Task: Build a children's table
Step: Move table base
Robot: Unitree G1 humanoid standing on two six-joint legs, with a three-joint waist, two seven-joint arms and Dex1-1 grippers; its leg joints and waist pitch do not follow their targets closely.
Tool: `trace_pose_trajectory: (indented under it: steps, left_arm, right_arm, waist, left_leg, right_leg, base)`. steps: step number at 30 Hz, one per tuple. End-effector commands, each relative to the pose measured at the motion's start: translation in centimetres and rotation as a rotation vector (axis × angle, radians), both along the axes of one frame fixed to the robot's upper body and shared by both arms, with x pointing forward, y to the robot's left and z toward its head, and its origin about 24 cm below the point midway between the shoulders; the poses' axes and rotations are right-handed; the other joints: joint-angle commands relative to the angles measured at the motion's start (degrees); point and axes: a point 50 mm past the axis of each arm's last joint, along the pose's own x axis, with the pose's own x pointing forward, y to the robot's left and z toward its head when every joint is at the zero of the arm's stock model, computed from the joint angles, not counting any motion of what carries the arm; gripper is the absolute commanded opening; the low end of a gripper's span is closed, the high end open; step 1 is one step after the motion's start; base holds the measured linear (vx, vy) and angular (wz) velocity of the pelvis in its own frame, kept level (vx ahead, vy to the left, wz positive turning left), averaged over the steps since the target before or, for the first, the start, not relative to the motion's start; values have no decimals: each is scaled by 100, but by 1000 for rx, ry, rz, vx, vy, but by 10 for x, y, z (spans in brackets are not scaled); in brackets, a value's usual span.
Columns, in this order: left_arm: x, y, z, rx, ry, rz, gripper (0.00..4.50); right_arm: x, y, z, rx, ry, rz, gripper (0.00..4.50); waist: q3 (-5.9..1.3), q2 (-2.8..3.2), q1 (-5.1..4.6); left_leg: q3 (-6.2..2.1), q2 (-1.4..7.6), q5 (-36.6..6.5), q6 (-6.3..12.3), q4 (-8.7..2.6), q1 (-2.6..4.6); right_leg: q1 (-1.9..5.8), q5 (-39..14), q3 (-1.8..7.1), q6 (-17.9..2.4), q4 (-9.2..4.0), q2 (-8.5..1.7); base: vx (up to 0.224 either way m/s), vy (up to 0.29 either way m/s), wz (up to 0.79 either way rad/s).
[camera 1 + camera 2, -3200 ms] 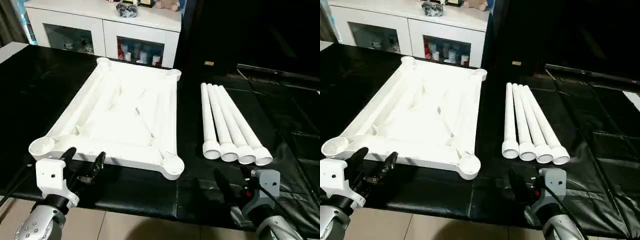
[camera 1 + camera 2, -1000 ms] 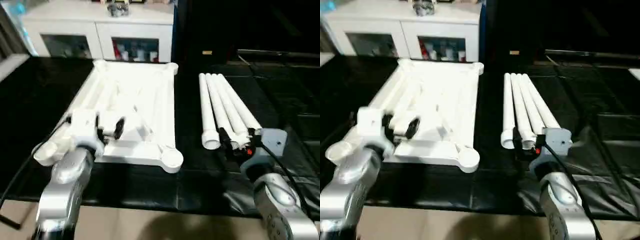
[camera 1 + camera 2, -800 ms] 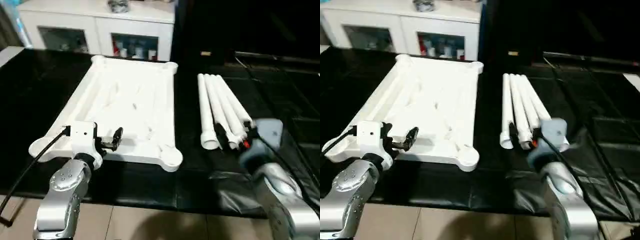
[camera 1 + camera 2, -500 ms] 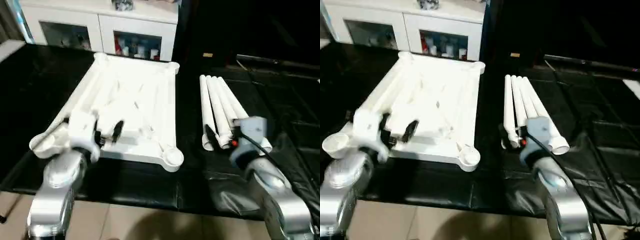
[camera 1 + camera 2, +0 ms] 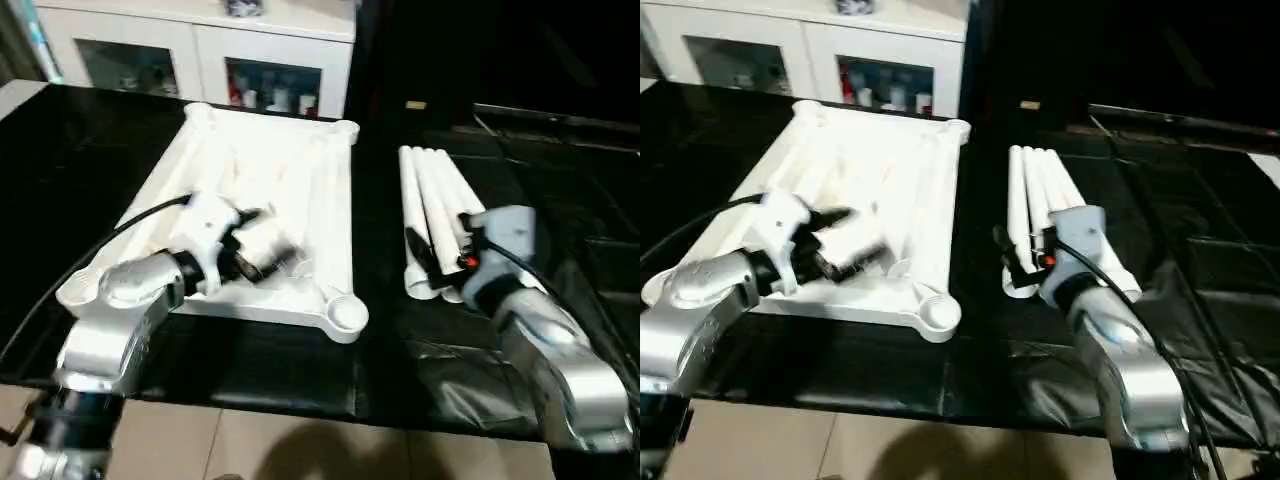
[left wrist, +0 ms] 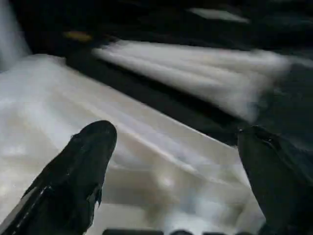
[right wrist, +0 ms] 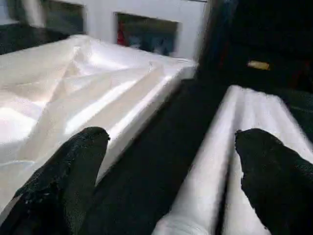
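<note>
Left gripper [image 6: 171, 181] over table top [image 5: 300, 165], jaws spread wide, empty; right gripper [image 7: 171, 181] beside legs [image 5: 432, 195] on counter [image 5: 80, 140], jaws wide, empty.

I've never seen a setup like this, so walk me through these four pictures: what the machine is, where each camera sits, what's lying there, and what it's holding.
This is a humanoid robot with two silver arms, each ending in a two-fingered black pincer. Two pictures come from cameras in its head, looking down; the other two come from cameras on its wrists, looking along the fingers.

On the black surface lies a white plastic tabletop, underside up, with round corner sockets. Beside it lie four white legs in a row. A white glass-door cabinet stands behind.

The left pincer hovers open over the tabletop. The right pincer is open at the near ends of the legs. Neither holds anything.
</note>
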Motion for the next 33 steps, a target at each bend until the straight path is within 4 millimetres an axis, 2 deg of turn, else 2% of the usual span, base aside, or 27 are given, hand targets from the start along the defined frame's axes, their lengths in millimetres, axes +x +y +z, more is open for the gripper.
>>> trace_pose_trajectory:
  steps: [1,2,3,6,7,8,9,10,11,13,15,16,17,19,21,23,25,27,28,30,32,33]
  left_arm:
    - [-1,-4,-10,86,60,-132,447]
    - [-1,-4,-15,124,96,-183,447]
    - [-1,-4,-18,148,125,-218,447]
    - [2,-7,-26,229,145,-291,447]
    - [2,-7,-26,229,145,-291,447]
    - [7,-7,-32,286,163,-299,420]
    - [10,-7,-35,307,174,-295,412]
    - [13,-6,-37,335,187,-290,412]
    - [16,-6,-39,356,195,-284,412]
    - [18,-5,-40,365,200,-290,407]
    - [29,-5,-38,381,218,-303,373]
    - [31,-4,-37,385,233,-304,368]
    - [32,-4,-37,387,243,-304,368]
    - [33,-4,-35,378,258,-322,346]
    - [34,-5,-34,377,263,-346,326]
    - [34,-6,-34,377,271,-365,307]
    - [33,-6,-34,378,290,-392,294]
    - [33,-7,-35,378,296,-404,281]
    - [33,-8,-36,381,294,-413,281]
    - [33,-9,-37,390,289,-419,248]
    - [34,-10,-37,394,276,-415,241]
    - [36,-11,-36,392,255,-404,233]
  right_arm:
    - [1,2,5,-21,-11,64,450]
    - [-1,5,7,-30,2,129,450]
    - [-3,6,8,-41,16,184,450]
    - [-11,6,8,-118,68,325,450]
    - [-11,6,8,-118,68,325,450]
    - [-15,5,5,-155,136,399,450]
    - [-16,4,4,-164,161,418,450]
    - [-17,3,3,-176,183,434,450]
    - [-18,3,1,-195,201,453,450]
    - [-20,2,0,-222,214,477,450]
    - [-31,2,-2,-283,277,573,450]
    - [-33,1,-3,-291,295,587,450]
    - [-34,1,-3,-294,306,593,450]
    - [-35,1,-2,-286,331,593,450]
    - [-37,1,-1,-289,355,612,450]
    - [-39,2,-1,-292,364,628,450]
    - [-41,3,-1,-293,373,653,450]
    - [-42,4,0,-300,379,670,450]
    - [-43,5,0,-301,381,681,450]
    - [-43,6,0,-299,382,684,450]
    - [-43,6,-1,-300,385,684,450]
    - [-42,7,-1,-301,386,684,450]
  waist:
    - [-344,71,6]
    - [-349,130,30]
    - [-355,155,34]
    - [-365,115,51]
    - [-368,119,53]
    - [-365,134,53]
    - [-361,171,44]
    - [-373,147,56]
    - [-370,170,56]
    - [-372,126,54]
    - [-380,160,66]
    - [-383,145,70]
    - [-384,178,79]
    - [-383,149,76]
    - [-382,156,82]
    - [-382,168,86]
    - [-384,145,90]
    - [-383,154,106]
    - [-378,139,106]
    - [-383,154,130]
    - [-382,129,148]
    - [-380,141,160]
  left_leg:
    - [-4,173,-744,-172,-426,102]
    - [0,168,-623,-116,-415,110]
    - [-6,174,-551,-134,-413,101]
    - [-15,185,-472,-83,-410,79]
    - [-13,193,-472,-68,-404,81]
    - [-15,196,-480,-58,-406,77]
    - [-20,182,-518,-50,-404,80]
    - [-14,189,-538,-25,-392,106]
    - [-24,190,-533,-37,-397,78]
    - [-20,201,-560,-48,-395,82]
    - [-15,206,-603,-37,-383,108]
    - [-20,207,-549,-22,-380,94]
    - [-23,205,-508,-8,-377,86]
    - [-22,214,-463,32,-377,82]
    - [-21,227,-498,34,-378,87]
    - [-20,232,-545,22,-378,90]
    - [-18,244,-534,30,-382,96]
    - [-16,248,-543,37,-379,97]
    - [-10,242,-548,46,-380,95]
    - [-15,252,-551,41,-379,98]
    - [-13,259,-541,36,-383,101]
    - [-9,261,-540,35,-381,105]
  right_leg:
    - [212,85,182,-1104,-352,-307]
    - [210,161,189,-1091,-353,-308]
    - [229,277,186,-1093,-330,-304]
    - [277,443,179,-1153,-325,-323]
    - [276,473,181,-1198,-323,-336]
    - [273,477,180,-1226,-326,-340]
    - [280,431,174,-1226,-338,-317]
    - [278,433,180,-1244,-342,-327]
    - [294,419,182,-1287,-334,-349]
    - [297,398,180,-1337,-341,-353]
    - [296,401,183,-1408,-350,-345]
    - [316,467,189,-1420,-337,-354]
    - [315,522,193,-1442,-329,-365]
    - [309,576,188,-1520,-324,-374]
    - [302,525,185,-1606,-330,-383]
    - [298,479,186,-1628,-327,-384]
    - [303,474,188,-1638,-327,-391]
    - [298,460,190,-1637,-326,-397]
    - [297,438,190,-1637,-337,-392]
    - [296,410,191,-1647,-333,-407]
    - [291,417,190,-1639,-331,-404]
    - [285,410,191,-1633,-331,-404]
  base:
    - [0,0,0]
    - [0,0,0]
    - [0,0,0]
    - [0,0,0]
    - [0,0,0]
    - [0,0,0]
    - [0,0,0]
    - [0,0,0]
    - [0,0,0]
    - [0,0,0]
    - [0,0,0]
    - [0,0,0]
    - [0,0,0]
    - [0,0,0]
    - [0,0,0]
    - [0,0,0]
    - [0,0,0]
    - [0,0,0]
    - [0,0,0]
    - [0,0,0]
    - [0,0,0]
    - [0,0,0]
